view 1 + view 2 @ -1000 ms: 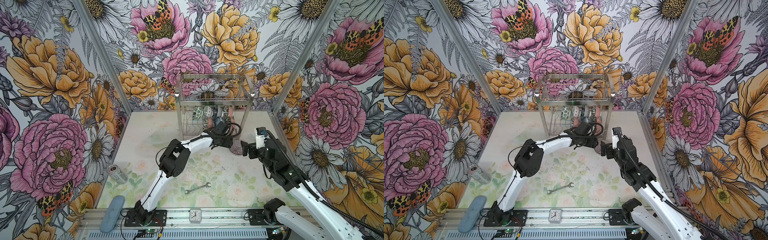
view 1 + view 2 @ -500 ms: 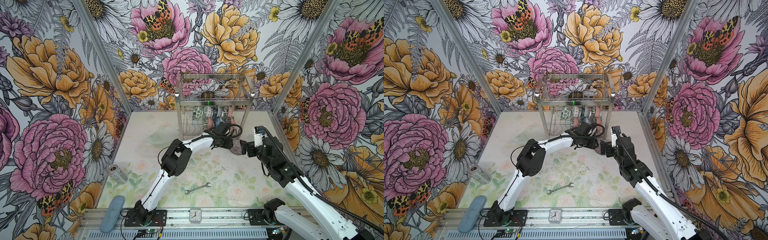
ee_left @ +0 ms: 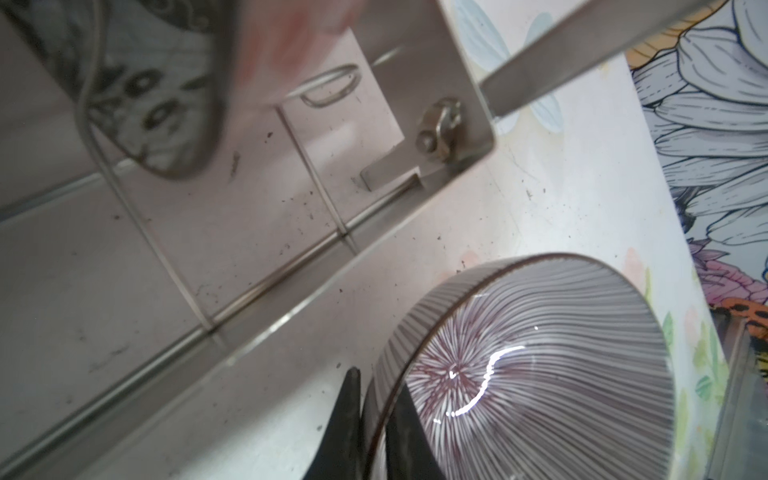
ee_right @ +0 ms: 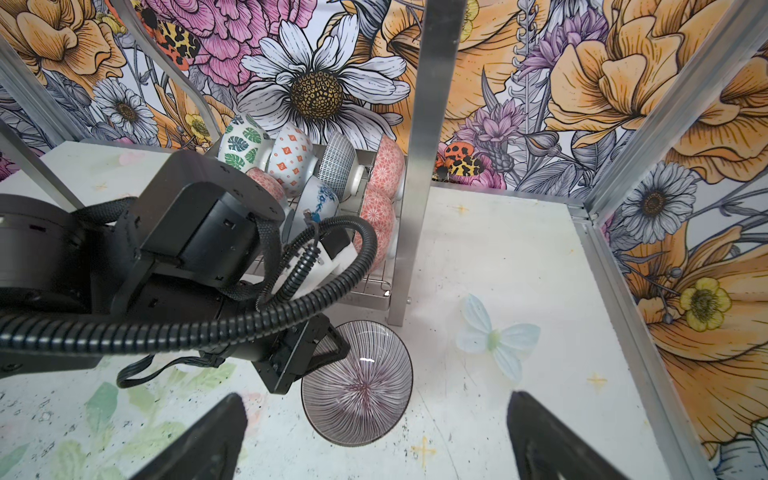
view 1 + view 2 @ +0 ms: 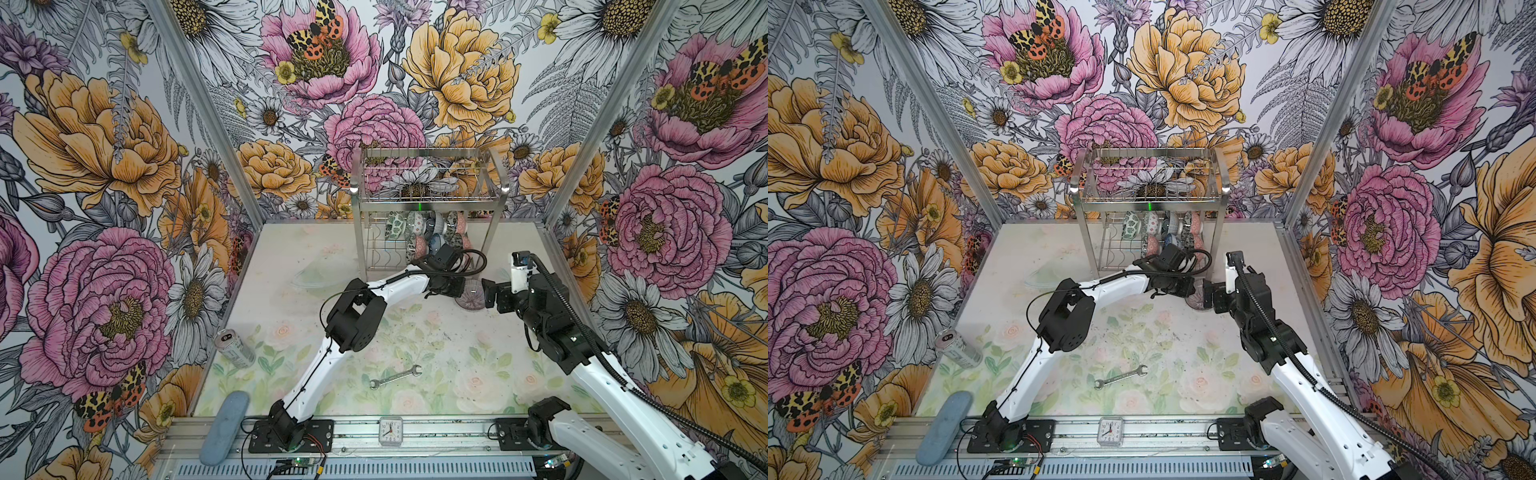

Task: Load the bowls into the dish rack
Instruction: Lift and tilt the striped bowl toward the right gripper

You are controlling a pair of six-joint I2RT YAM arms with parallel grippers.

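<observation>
Pinching striped bowl (image 3: 540, 374) rim | left hand (image 3: 376, 388) | right hand (image 4: 374, 399) spread nearby

Dish rack (image 5: 424, 202): bright polished steel wire up top; flat legs of brushed metal with a duller sheen.
Striped bowl (image 3: 540, 374): glazed ceramic, glossy — a white glare streak runs across its inside.
Racked bowls (image 4: 291, 160): smooth glazed ceramic, softly shiny.
Counter (image 5: 457, 345): matt printed sheet, smooth, peppered with dark specks.
Wrench (image 5: 395, 377): bare grey metal, dull shine.
Can (image 5: 234, 348): metal, satin sides.
Arm shells (image 5: 307, 374): white glossy plastic; joints matt black.
Cable conduit (image 4: 166, 332): ribbed black plastic, semi-matt.
</observation>
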